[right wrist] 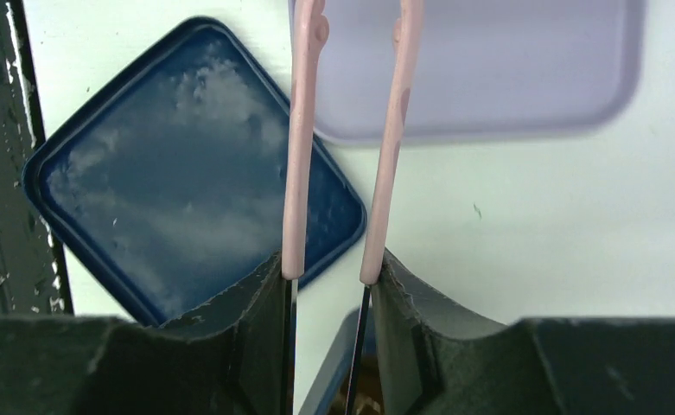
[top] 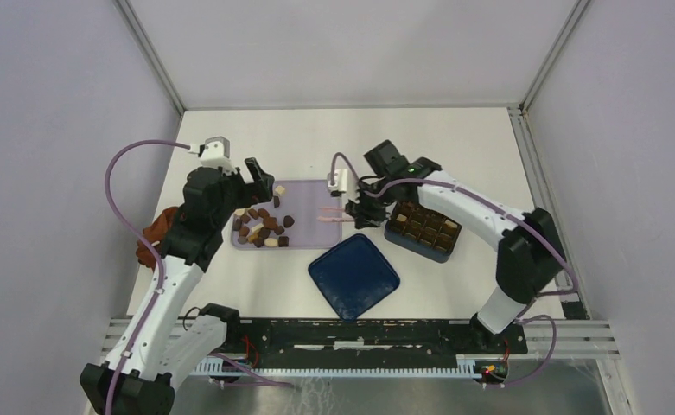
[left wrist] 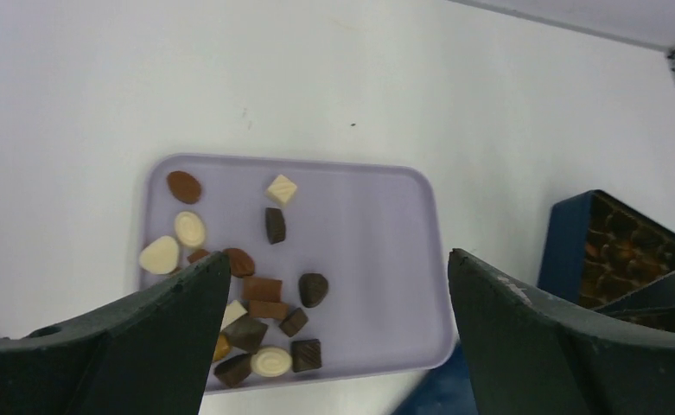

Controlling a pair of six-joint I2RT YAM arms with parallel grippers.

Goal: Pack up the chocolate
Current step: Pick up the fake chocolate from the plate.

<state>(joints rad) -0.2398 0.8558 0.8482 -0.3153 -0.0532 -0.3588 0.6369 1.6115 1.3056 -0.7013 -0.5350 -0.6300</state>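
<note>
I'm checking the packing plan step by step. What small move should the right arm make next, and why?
Probably slide the right gripper left, carrying the tongs across the tray toward the chocolates. The tongs look empty, their tips reach only the tray's bare side, and the pieces lie at its other end.

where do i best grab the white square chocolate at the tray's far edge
Across two opposite flat sides of the white square chocolate, straight down from above with the pink tongs. It lies flat with bare lavender tray around it; only a dark piece sits close on its near side.
</note>
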